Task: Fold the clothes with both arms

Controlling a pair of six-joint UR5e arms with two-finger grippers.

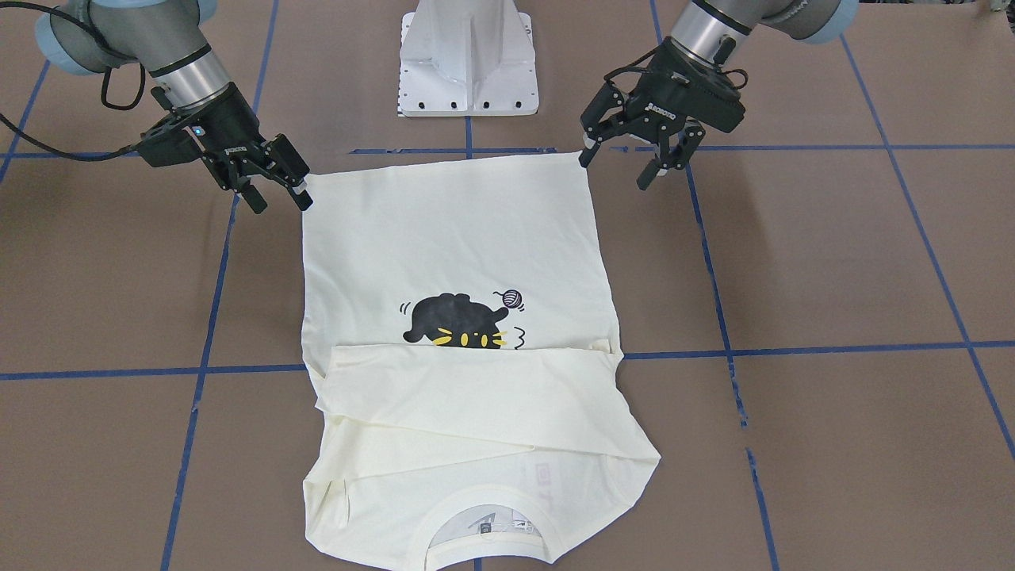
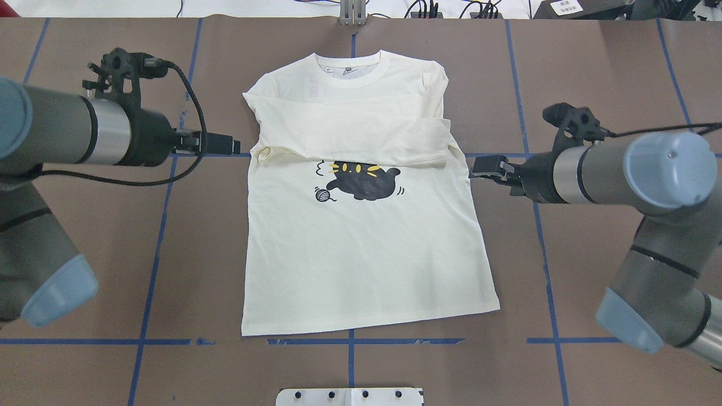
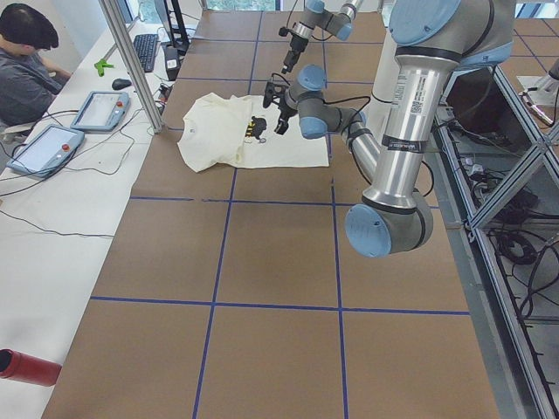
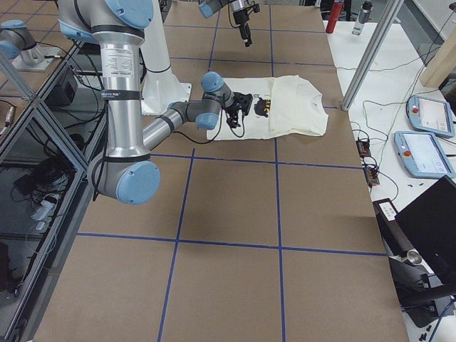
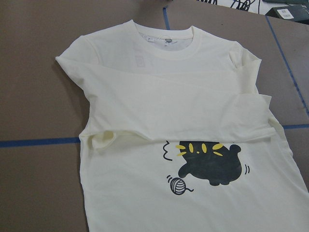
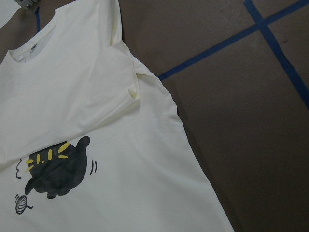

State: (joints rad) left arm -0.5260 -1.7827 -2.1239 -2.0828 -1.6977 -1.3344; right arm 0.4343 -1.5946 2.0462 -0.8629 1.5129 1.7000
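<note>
Arms spread wide: the left arm (image 2: 101, 132) reaches in steeply downward from one side and the right arm (image 2: 609, 169) mirrors it from the other, wrists pointing toward each other across the shirt (image 2: 361, 254). Both hover above the brown table (image 1: 833, 262), touching nothing. The left gripper (image 1: 617, 168) has its fingers parted and empty, and so does the right gripper (image 1: 279, 200). From the front camera each one hangs over a hem corner. From overhead they sit just off the shirt's sides, level with the cat.

The shirt lies flat and face up in the middle of the table, hem toward the robot and collar (image 2: 352, 80) at the far edge. Both sleeves (image 1: 468, 396) are folded across the chest, overlapping. The black cat print (image 1: 456, 321) peeks out just below them.

Blue tape lines (image 1: 793, 349) grid the table, and the white pedestal base (image 1: 468, 63) stands just behind the hem. A person (image 3: 26, 61) sits at the side bench, near two handheld control tablets (image 3: 98, 109).

The sleeves cover the lettering, leaving only a faint show-through near the collar. Neither wrist camera catches its own fingertips.
</note>
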